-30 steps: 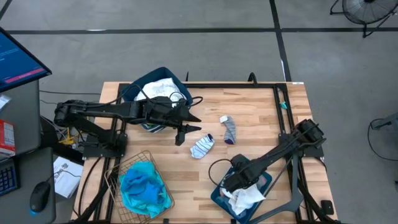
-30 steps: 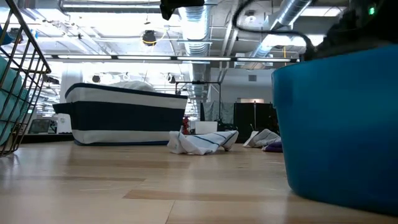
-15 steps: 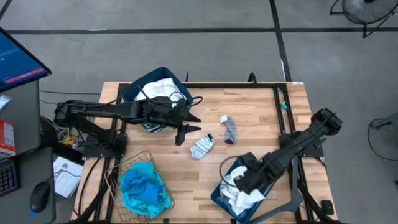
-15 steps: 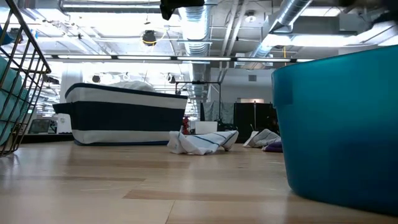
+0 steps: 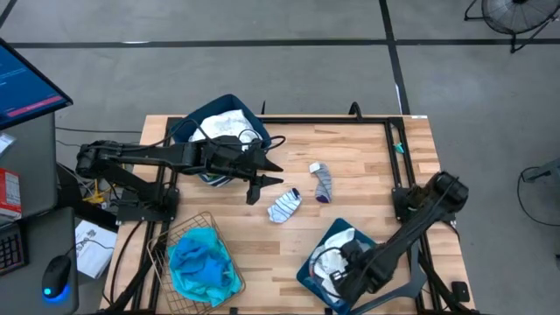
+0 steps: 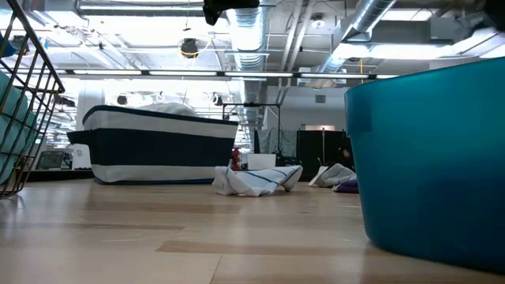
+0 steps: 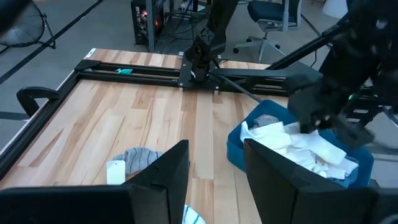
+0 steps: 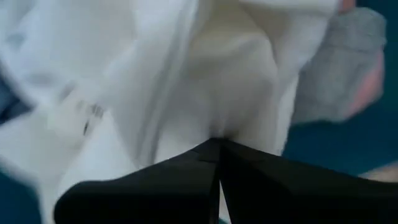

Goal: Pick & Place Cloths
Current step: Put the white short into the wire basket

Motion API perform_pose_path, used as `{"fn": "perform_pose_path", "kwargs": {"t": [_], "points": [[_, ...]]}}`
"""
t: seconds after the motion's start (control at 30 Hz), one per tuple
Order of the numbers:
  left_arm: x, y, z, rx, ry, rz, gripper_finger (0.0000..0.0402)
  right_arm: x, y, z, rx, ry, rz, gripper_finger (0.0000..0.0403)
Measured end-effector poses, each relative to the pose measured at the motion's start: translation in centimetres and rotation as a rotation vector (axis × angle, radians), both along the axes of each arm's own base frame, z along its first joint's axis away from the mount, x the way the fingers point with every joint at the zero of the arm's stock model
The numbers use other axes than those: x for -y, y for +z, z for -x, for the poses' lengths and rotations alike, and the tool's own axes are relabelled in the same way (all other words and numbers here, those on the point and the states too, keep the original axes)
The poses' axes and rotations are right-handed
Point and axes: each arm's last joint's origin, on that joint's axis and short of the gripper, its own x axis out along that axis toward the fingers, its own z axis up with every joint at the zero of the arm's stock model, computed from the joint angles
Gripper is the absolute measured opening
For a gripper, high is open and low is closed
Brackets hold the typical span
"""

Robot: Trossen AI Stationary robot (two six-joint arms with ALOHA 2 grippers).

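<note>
In the near right corner stands a blue bin (image 5: pixel 308 273). Inside it lie a white cloth (image 5: pixel 336 240) and a grey sock with an orange band (image 8: pixel 356 61). My right gripper (image 8: pixel 219 144) is shut on the white cloth and points down into the bin. My left gripper (image 7: pixel 214 180) hangs open above the table's middle, touching nothing. A striped sock (image 5: pixel 284 206) and a grey sock (image 5: pixel 322 181) lie flat on the wood beyond it. A turquoise garment (image 5: pixel 203 267) fills the wire basket (image 5: pixel 166 238). My right gripper pinches a raised fold of the white cloth (image 8: pixel 214 127) between its two shut fingertips. The fingers come from above, pointing down. Creases run together at the tips. The rest of the cloth lies heaped in the bin.
A second dark blue bin (image 5: pixel 188 129) holding pale cloths stands at the far left, under the left arm. A black frame rail (image 5: pixel 325 120) runs along the table's far and right sides. Bare wood lies between the socks and the near bin.
My right gripper has swung toward the table's near right corner over the bin, rising a little and rolling at the wrist. The white cloth has shifted within the bin, and more of it now shows at the bin's far side.
</note>
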Motion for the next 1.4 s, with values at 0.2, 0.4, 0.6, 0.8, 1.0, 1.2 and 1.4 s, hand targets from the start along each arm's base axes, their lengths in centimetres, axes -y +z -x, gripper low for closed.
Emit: {"fn": "perform_pose_path", "kwargs": {"t": [0.2,0.4,0.6,0.8,1.0,1.2,1.4], "points": [[0.0,0.0,0.0,0.0,0.0,0.0,0.0136,1.1,-3.2,-2.4,-0.051,0.022,0.05,0.0],[0.0,0.0,0.0,0.0,0.0,0.001,0.0136,2.2,-4.1,-4.0,-0.044,0.089,0.039,0.0],[0.0,0.0,0.0,0.0,-0.002,-0.005,0.0136,2.8,-1.4,-3.2,-0.006,0.101,0.024,0.0],[0.0,0.0,0.0,0.0,-0.037,-0.092,0.0156,3.4,3.1,-1.7,0.147,0.096,0.022,0.0007],[0.0,-0.4,-0.5,-0.004,-0.051,-0.128,0.0214,4.7,7.1,-0.3,0.343,0.075,0.069,0.0052],[0.0,-4.2,-3.3,-0.12,-0.053,-0.115,0.0266,5.9,9.4,0.4,0.495,0.043,0.16,0.0108],[0.0,-9.4,-6.3,-0.254,-0.033,-0.098,0.0282,6.1,9.8,0.6,0.522,0.038,0.178,0.0145]]}}
